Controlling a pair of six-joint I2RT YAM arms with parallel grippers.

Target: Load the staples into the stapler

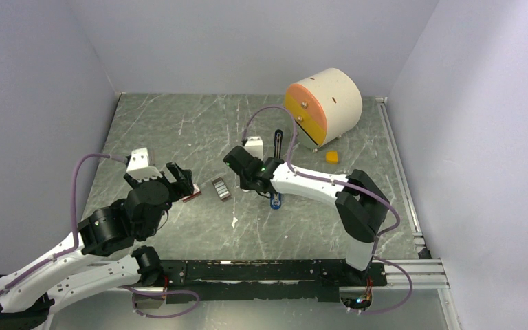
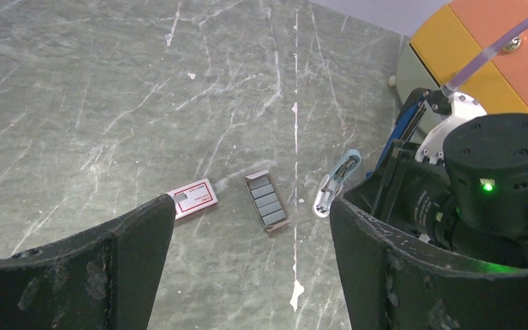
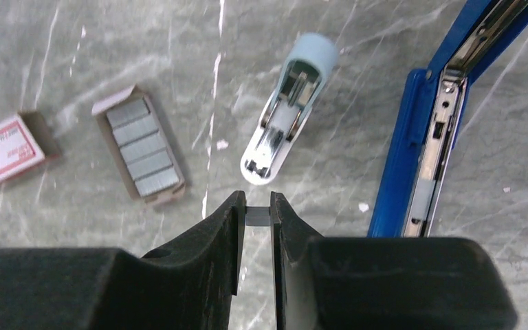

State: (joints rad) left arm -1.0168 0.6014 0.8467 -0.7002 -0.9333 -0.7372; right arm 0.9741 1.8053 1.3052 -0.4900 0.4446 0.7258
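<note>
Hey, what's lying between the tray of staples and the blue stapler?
The short pale-blue-and-white piece lies between the staples and the stapler, touching neither; the right wrist view shows it.

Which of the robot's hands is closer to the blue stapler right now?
Right. The right hand, pinching a staple strip, hangs close beside the open blue stapler. The left hand is open and farther off, past the staple tray, by the red-and-white box.

Left fingers [image 2: 110,265] wide apart; right fingers [image 3: 203,271] pinched on staples [image 3: 258,216].
</note>
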